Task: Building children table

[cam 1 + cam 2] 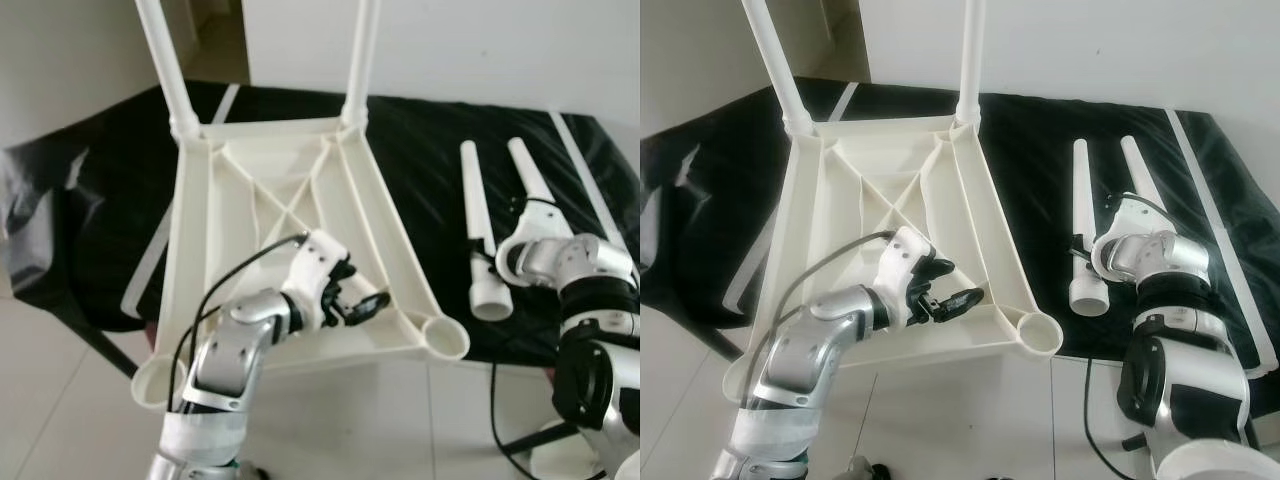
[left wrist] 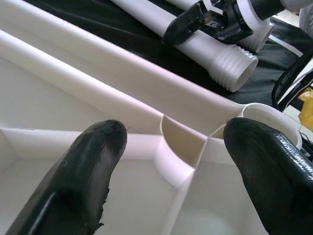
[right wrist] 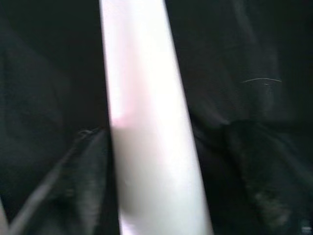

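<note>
Right gripper [image 1: 1087, 262] sits down over the nearer of two loose table legs [image 1: 1083, 230], fingers straddling it but contact unclear, so cannot tell whether it pinches; the leg's long axis runs near-to-far on the black sheet [image 1: 1040, 160], threaded end nearest. Left gripper [image 1: 358, 303] spread wide, holding nothing, over the ribs of the upturned table top [image 1: 210, 260]; empty corner socket [image 1: 446, 338] lies just right of it, left of the loose leg, so right arm is nearer

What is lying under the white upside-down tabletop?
A black sheet spreads out beneath the upside-down tabletop; two loose legs lie on the same sheet beside it. What carries the sheet is covered. The left gripper reaches into the tabletop's ribbed underside.
</note>
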{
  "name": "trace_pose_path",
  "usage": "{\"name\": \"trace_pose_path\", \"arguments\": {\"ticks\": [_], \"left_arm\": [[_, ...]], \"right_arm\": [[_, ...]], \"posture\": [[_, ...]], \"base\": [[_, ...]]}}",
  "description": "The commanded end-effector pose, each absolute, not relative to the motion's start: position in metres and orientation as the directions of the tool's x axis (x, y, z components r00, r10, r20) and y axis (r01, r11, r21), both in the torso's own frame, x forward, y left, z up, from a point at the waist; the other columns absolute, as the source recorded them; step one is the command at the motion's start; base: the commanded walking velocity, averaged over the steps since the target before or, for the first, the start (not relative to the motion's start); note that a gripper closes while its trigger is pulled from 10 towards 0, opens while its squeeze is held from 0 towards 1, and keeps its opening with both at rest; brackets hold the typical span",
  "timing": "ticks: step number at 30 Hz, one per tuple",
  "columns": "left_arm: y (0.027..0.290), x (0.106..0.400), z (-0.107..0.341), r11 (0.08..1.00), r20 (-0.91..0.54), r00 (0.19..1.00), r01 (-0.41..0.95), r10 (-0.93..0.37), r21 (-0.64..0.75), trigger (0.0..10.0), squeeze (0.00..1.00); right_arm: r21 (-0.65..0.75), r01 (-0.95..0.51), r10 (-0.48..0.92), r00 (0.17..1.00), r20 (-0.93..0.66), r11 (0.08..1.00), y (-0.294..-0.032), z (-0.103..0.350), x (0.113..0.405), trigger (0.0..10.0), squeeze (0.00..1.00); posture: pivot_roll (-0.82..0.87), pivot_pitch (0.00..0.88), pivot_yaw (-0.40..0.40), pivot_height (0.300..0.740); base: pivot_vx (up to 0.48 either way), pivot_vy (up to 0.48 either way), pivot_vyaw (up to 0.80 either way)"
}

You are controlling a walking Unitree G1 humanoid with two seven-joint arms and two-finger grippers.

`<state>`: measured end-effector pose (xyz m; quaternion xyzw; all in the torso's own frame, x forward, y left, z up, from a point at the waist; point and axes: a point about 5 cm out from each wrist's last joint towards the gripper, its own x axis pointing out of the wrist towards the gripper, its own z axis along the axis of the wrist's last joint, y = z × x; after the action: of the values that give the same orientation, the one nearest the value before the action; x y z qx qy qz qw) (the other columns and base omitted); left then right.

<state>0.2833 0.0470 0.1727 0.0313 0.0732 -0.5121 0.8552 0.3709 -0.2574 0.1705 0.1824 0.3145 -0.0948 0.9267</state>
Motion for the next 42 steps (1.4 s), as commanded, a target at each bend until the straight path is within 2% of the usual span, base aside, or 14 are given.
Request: {"name": "trace_pose_path", "arguments": {"ticks": [1,2,12,15,17,18,19,20,28,33,34,37,39,42], "left_arm": [[0.047,0.284,0.174,0.525,-0.153,0.516,0.851,-0.843,-0.017,10.0,0.0],[0.047,0.285,0.174,0.526,-0.153,0.517,0.85,-0.842,-0.019,10.0,0.0],[0.047,0.291,0.178,0.536,-0.143,0.529,0.844,-0.836,-0.01,10.0,0.0],[0.047,0.293,0.179,0.539,-0.14,0.532,0.842,-0.835,-0.009,10.0,0.0],[0.048,0.295,0.181,0.541,-0.129,0.535,0.841,-0.835,-0.016,10.0,0.0],[0.048,0.295,0.181,0.541,-0.129,0.535,0.841,-0.835,-0.016,10.0,0.0],[0.048,0.299,0.183,0.543,-0.12,0.536,0.84,-0.835,-0.027,10.0,0.0],[0.049,0.301,0.184,0.542,-0.115,0.537,0.84,-0.836,-0.021,10.0,0.0],[0.05,0.31,0.19,0.548,-0.106,0.546,0.836,-0.831,0.012,10.0,0.0],[0.054,0.322,0.196,0.562,-0.1,0.561,0.827,-0.821,0.026,10.0,0.0],[0.056,0.328,0.197,0.576,-0.105,0.576,0.817,-0.811,0.03,10.0,0.0],[0.059,0.339,0.198,0.603,-0.116,0.601,0.798,-0.791,0.019,10.0,0.0],[0.061,0.351,0.199,0.639,-0.132,0.635,0.769,-0.761,0.016,10.0,0.0],[0.062,0.363,0.201,0.673,-0.152,0.67,0.738,-0.727,0.036,10.0,0.0]], "right_arm": [[0.285,0.298,-0.028,0.734,-0.678,0.911,-0.254,0.154,0.365,2.9,0.0],[0.281,0.308,-0.036,0.73,-0.682,0.909,-0.255,0.152,0.364,0.2,0.0],[0.279,0.283,-0.014,0.726,-0.688,0.918,-0.251,0.149,0.363,0.0,0.0],[0.278,0.245,-0.005,0.759,-0.651,0.929,-0.249,0.152,0.364,0.0,0.0],[0.293,0.176,0.015,0.835,-0.55,0.94,-0.245,0.165,0.368,0.0,0.0],[0.293,0.176,0.015,0.835,-0.55,0.94,-0.245,0.165,0.368,0.0,0.0],[0.218,0.145,-0.047,0.915,-0.401,0.965,-0.249,0.183,0.37,2.0,0.0],[0.21,0.136,-0.06,0.941,-0.332,0.968,-0.25,0.189,0.37,10.0,0.0],[0.219,0.097,-0.068,0.989,-0.134,0.971,-0.247,0.204,0.362,10.0,0.0],[0.349,-0.015,0.016,1.0,0.001,0.937,-0.239,0.211,0.348,10.0,0.0],[0.377,-0.077,0.063,0.997,0.05,0.923,-0.233,0.213,0.342,10.0,0.0],[0.358,-0.131,0.101,0.99,0.1,0.924,-0.225,0.213,0.335,10.0,0.0],[0.274,-0.188,0.156,0.979,0.134,0.943,-0.215,0.212,0.331,10.0,0.0],[0.238,-0.262,0.22,0.957,0.188,0.935,-0.204,0.212,0.324,10.0,0.0]], "posture": [[0.03,0.143,-0.027,0.74],[0.03,0.143,-0.026,0.74],[0.02,0.123,-0.03,0.74],[0.02,0.117,-0.031,0.74],[0.01,0.105,-0.028,0.74],[0.01,0.105,-0.028,0.74],[0.0,0.096,-0.024,0.74],[0.0,0.09,-0.02,0.74],[-0.01,0.068,-0.008,0.74],[-0.02,0.051,0.006,0.74],[-0.02,0.045,0.011,0.74],[-0.02,0.039,0.014,0.74],[-0.02,0.024,0.018,0.74],[-0.02,0.016,0.02,0.74]], "base": [[0.0,0.0,0.0],[0.0,0.0,0.0],[0.0,0.0,0.0],[0.0,0.0,0.0],[0.0,0.0,0.0],[0.0,0.0,0.0],[0.0,0.0,0.0],[0.0,0.0,0.0],[0.0,0.0,0.0],[0.0,0.0,0.0],[0.0,0.0,0.0],[0.0,0.0,0.0],[0.0,0.0,0.0],[0.0,0.0,0.0]]}}
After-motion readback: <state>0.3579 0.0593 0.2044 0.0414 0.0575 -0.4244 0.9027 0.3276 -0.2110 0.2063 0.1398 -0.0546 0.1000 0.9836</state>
